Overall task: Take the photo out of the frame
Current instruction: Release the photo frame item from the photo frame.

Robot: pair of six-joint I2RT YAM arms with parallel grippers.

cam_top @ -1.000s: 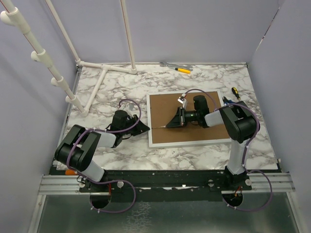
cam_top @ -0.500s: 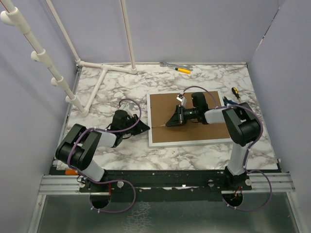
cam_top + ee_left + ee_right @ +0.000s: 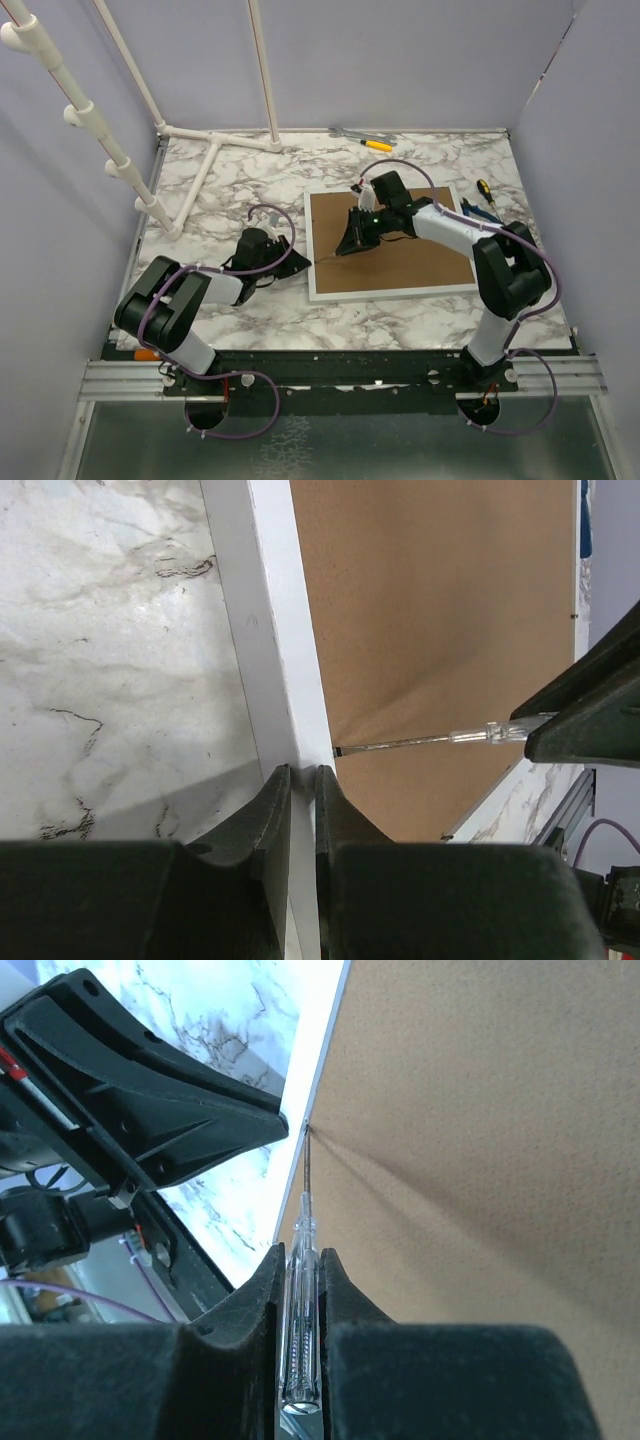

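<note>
The frame [image 3: 390, 292] lies face down, its white rim around the brown backing board [image 3: 400, 255]. The photo is hidden under the board. My left gripper [image 3: 300, 262] is at the frame's left edge; in the left wrist view its jaws [image 3: 303, 775] are shut on the white rim [image 3: 270, 630]. My right gripper [image 3: 348, 243] hangs over the board's left part, shut on a clear-handled screwdriver [image 3: 302, 1260]. The screwdriver's thin shaft [image 3: 400, 744] points left, its tip [image 3: 305, 1130] at the seam between the board [image 3: 480, 1110] and the rim.
A yellow-handled screwdriver [image 3: 377, 146] and a grey tool [image 3: 350, 133] lie at the back edge. A black-and-yellow screwdriver [image 3: 484, 190] and a blue tool [image 3: 470, 210] lie right of the frame. A white pipe rack [image 3: 200, 170] stands at the back left.
My right arm has stretched out and the gripper has risen a little and turned, with the screwdriver tip still at the left seam. The left gripper has barely moved.
</note>
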